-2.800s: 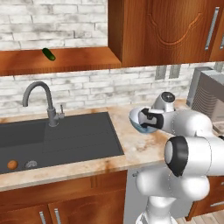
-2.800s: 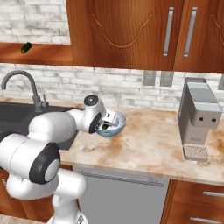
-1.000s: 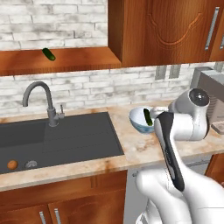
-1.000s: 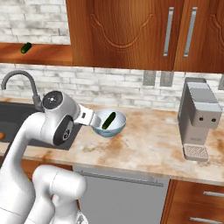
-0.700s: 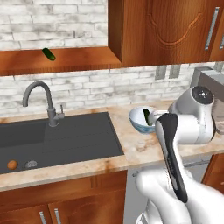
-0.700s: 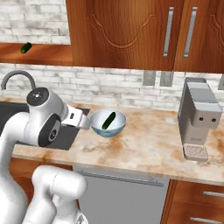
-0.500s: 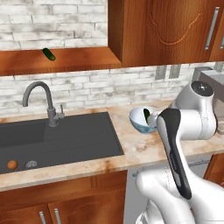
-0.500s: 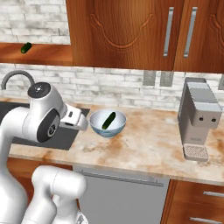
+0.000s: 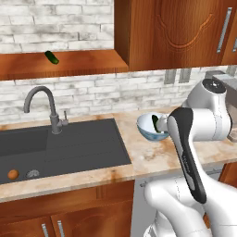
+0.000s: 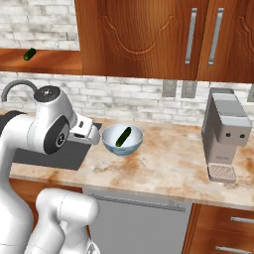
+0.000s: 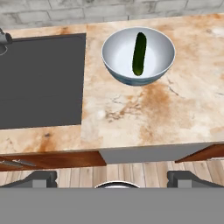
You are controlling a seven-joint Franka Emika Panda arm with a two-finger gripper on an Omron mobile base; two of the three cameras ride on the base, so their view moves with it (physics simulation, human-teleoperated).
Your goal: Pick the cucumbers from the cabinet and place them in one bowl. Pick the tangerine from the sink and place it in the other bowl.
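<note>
In the left base view the arm hides part of the pale blue bowl. One cucumber lies in it, long axis running toward the wall. Another cucumber lies aslant on the cabinet shelf. Our hand hangs open over the table edge, empty.

We see one cucumber lying in the bowl on the counter, just right of the sink. Another cucumber lies on the cabinet shelf above the tap. The tangerine sits beside the drain near the sink's front edge.
</note>
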